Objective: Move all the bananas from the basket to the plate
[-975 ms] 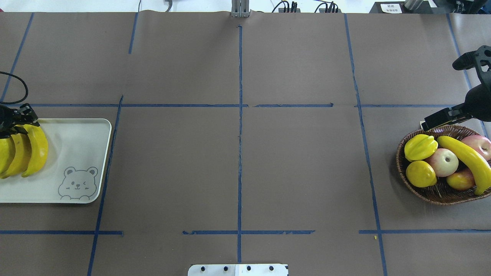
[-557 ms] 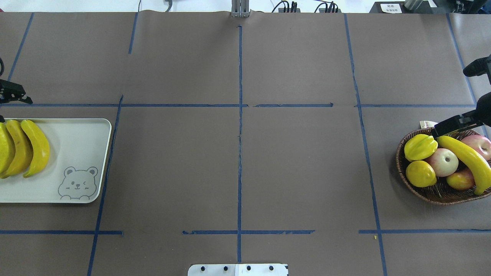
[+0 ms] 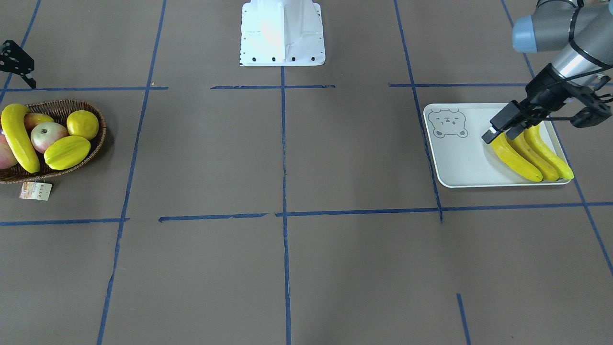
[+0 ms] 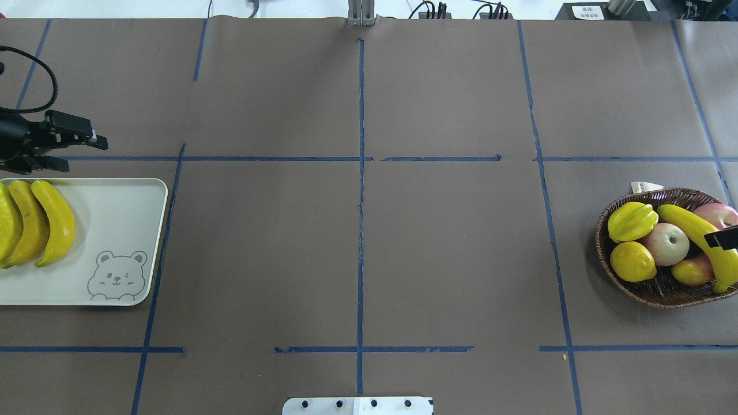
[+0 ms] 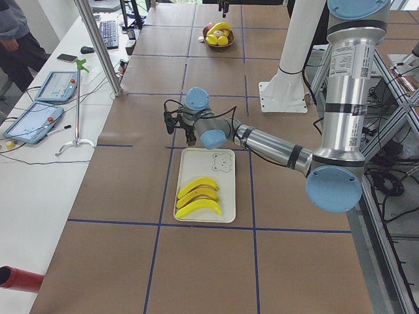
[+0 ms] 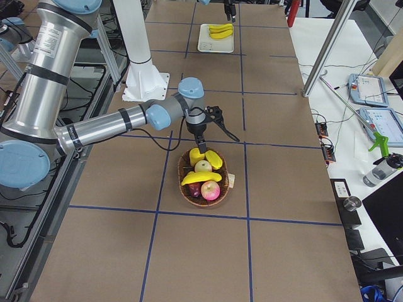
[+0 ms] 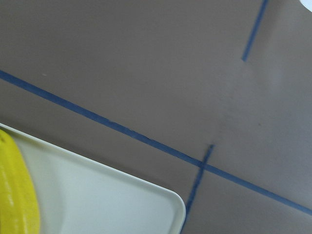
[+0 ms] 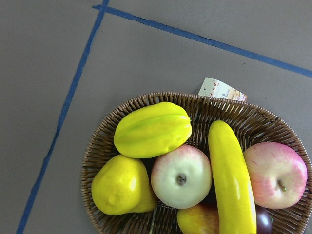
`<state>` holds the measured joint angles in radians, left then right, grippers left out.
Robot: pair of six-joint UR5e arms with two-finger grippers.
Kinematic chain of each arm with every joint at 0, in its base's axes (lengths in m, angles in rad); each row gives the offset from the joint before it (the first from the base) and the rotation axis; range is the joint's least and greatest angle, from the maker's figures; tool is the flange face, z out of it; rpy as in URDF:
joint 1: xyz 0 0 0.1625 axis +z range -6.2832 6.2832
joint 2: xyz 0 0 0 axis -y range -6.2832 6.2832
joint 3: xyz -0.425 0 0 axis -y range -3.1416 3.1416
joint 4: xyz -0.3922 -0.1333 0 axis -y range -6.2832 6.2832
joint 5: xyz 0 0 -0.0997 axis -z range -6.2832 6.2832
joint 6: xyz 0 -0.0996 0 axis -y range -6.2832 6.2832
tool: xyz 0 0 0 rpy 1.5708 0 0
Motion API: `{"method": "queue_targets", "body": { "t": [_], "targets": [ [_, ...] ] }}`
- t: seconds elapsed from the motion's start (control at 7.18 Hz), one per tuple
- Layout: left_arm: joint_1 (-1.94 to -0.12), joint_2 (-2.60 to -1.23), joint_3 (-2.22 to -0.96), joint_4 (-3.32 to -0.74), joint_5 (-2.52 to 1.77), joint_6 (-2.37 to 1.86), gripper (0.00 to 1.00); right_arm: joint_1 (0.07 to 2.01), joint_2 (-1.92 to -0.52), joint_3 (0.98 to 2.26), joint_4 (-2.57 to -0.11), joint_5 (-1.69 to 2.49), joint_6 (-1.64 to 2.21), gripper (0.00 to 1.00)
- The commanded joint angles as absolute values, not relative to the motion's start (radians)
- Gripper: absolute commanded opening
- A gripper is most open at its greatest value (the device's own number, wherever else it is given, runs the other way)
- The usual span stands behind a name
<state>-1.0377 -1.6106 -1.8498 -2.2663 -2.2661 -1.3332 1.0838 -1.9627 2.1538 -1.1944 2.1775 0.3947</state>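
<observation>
Three yellow bananas (image 4: 55, 222) lie side by side on the white bear plate (image 4: 115, 219) at the left edge, also seen from the front as bananas (image 3: 515, 158) on the plate (image 3: 459, 163). My left gripper (image 4: 78, 153) hovers open and empty just behind the plate's far edge, above the banana tops. One banana (image 4: 700, 242) lies across other fruit in the wicker basket (image 4: 599, 248) at the right. Only a fingertip of my right gripper (image 4: 723, 237) shows overhead, over that banana; from the side its fingers stand spread and empty. The right wrist view looks down on this banana (image 8: 231, 180).
The basket also holds a starfruit (image 4: 632, 222), a lemon (image 4: 632, 261) and apples (image 4: 666, 243); a paper tag (image 4: 646, 187) lies behind its rim. Blue tape lines grid the brown table. The robot base (image 3: 282, 33) stands at the table's edge. A person stands by a side desk (image 5: 13, 39).
My left gripper left the bananas on the plate, drew back, then moved right behind the plate's far edge. My right gripper moved from behind the basket to over the banana in it.
</observation>
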Motion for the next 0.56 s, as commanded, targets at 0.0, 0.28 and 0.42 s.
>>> {"method": "queue_targets", "body": {
  "t": [0.0,0.28,0.42],
  "targets": [
    [-0.971,-1.641,-1.856,-2.279,-2.266,-1.335,1.00,1.097,-2.019,2.022,-0.976,2.159,0.397,0.99],
    [-0.966,-1.649,-1.856,-2.279,-2.266,-1.336,1.00,1.086,-2.023,1.996,-0.976,2.122,0.394,0.99],
    [-0.951,-1.649,-1.856,-2.279,-2.264,-1.335,1.00,1.065,-2.022,1.974,-0.974,2.099,0.396,0.98]
  ]
}}
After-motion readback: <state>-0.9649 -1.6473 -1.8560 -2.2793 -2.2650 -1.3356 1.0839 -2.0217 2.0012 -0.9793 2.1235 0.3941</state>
